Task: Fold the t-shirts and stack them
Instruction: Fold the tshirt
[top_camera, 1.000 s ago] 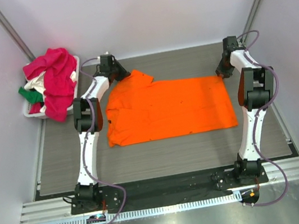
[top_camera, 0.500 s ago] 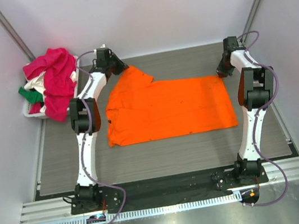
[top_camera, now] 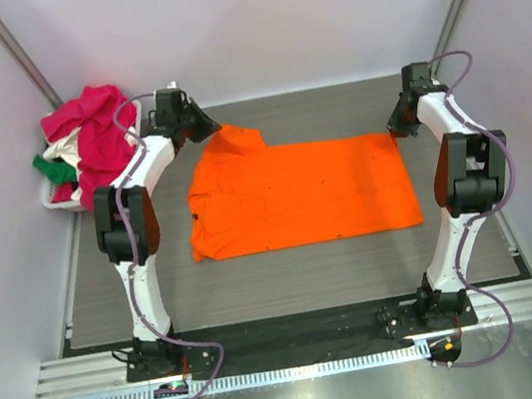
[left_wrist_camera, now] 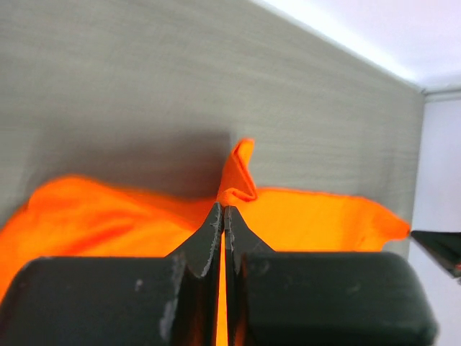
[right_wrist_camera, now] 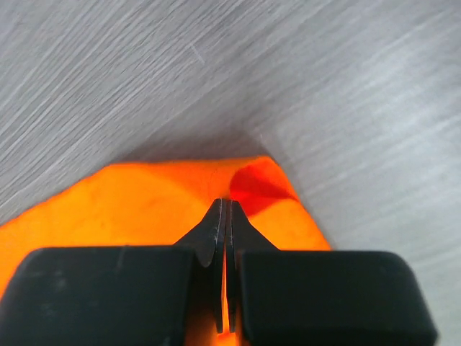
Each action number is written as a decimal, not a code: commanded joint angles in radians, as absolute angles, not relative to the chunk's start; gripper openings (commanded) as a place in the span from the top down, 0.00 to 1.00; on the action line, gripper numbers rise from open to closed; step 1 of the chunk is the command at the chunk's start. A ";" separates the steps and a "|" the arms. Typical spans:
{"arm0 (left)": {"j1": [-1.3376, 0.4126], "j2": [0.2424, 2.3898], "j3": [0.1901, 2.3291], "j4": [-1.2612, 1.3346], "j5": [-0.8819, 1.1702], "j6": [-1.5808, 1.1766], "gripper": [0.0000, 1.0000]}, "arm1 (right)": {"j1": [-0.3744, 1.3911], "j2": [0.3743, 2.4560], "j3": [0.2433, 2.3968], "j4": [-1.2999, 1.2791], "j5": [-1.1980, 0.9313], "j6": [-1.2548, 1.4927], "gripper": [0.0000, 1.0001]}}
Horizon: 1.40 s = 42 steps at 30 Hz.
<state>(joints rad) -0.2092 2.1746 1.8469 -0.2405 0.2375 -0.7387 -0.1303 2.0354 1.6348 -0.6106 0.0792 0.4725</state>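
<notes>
A bright orange t-shirt [top_camera: 301,194] lies spread flat on the grey table. My left gripper [top_camera: 209,129] is shut on its far left corner, the sleeve, and lifts it a little; the pinched cloth [left_wrist_camera: 236,176] shows between the fingertips in the left wrist view. My right gripper [top_camera: 397,128] is shut on the shirt's far right corner [right_wrist_camera: 263,189], which is held low over the table. Magenta-pink [top_camera: 94,136], white and green t-shirts are heaped in a white basket at the far left.
The white basket [top_camera: 52,200] stands at the table's far left edge by the wall. Grey table surface [top_camera: 288,277] lies between the shirt and the arm bases. Walls close in the back and both sides.
My left gripper has moved back and left with the sleeve corner, pulling that corner toward the far edge. The left arm has swung outward. My right arm has shifted slightly right.
</notes>
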 commanded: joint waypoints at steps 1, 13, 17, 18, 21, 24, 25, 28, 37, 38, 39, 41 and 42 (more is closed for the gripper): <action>-0.210 2.053 1.729 -0.219 0.236 -0.698 1.00 | -0.127 1.898 1.557 -0.575 0.077 0.463 0.99; -0.230 1.649 1.261 -0.210 0.169 -0.681 1.00 | -0.127 1.721 1.347 -0.545 0.086 0.465 0.99; -0.245 1.585 1.189 -0.210 0.158 -0.681 1.00 | -0.129 1.779 1.408 -0.549 0.072 0.476 0.39; -0.245 1.583 1.186 -0.212 0.158 -0.683 1.00 | -0.127 1.804 1.429 -0.563 0.078 0.479 0.26; -0.250 1.583 1.180 -0.215 0.160 -0.684 1.00 | -0.135 1.902 1.532 -0.572 0.084 0.488 0.18; -0.250 1.592 1.190 -0.215 0.161 -0.680 1.00 | -0.140 2.006 1.646 -0.590 0.091 0.485 0.19; -0.250 1.597 1.195 -0.215 0.163 -0.675 1.00 | -0.140 2.038 1.708 -0.598 0.092 0.486 0.20; -0.250 1.612 1.216 -0.215 0.166 -0.670 1.00 | -0.141 2.140 1.810 -0.624 0.089 0.485 0.26; -0.250 1.621 1.224 -0.209 0.178 -0.678 1.00 | -0.140 2.260 1.888 -0.635 0.100 0.469 0.40; -0.249 1.618 1.223 -0.204 0.179 -0.677 1.00 | -0.140 2.267 1.893 -0.635 0.101 0.466 0.42; -0.250 1.617 1.221 -0.204 0.178 -0.676 1.00 | -0.140 2.276 1.894 -0.637 0.103 0.468 0.43; -0.250 1.612 1.216 -0.204 0.178 -0.675 1.00 | -0.138 2.284 1.899 -0.634 0.104 0.468 0.48; -0.250 1.611 1.215 -0.204 0.179 -0.675 1.00 | -0.135 2.289 1.904 -0.635 0.106 0.462 0.51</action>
